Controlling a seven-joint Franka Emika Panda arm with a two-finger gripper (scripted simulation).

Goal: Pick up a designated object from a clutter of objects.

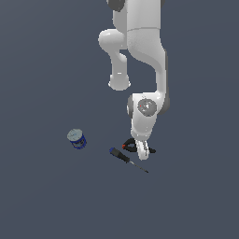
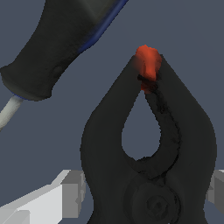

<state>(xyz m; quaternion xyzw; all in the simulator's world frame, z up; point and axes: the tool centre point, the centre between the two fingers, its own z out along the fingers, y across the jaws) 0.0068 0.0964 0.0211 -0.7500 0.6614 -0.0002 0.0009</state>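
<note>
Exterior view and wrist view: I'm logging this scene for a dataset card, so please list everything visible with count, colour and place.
can: one, blue with pale lid, upright, toward the exterior view's left, apart from the rest.
screwdriver: one, blue-and-black handle, thin metal shaft, lying beside the clamp.
spring clamp: one, black with red-orange jaw tips, under the gripper.
floor: one, dark grey-blue, beneath everything.
arm: one, white, reaching down from the exterior view's top.
gripper: one, white with grey pads either side of the clamp body; contact unclear.
</note>
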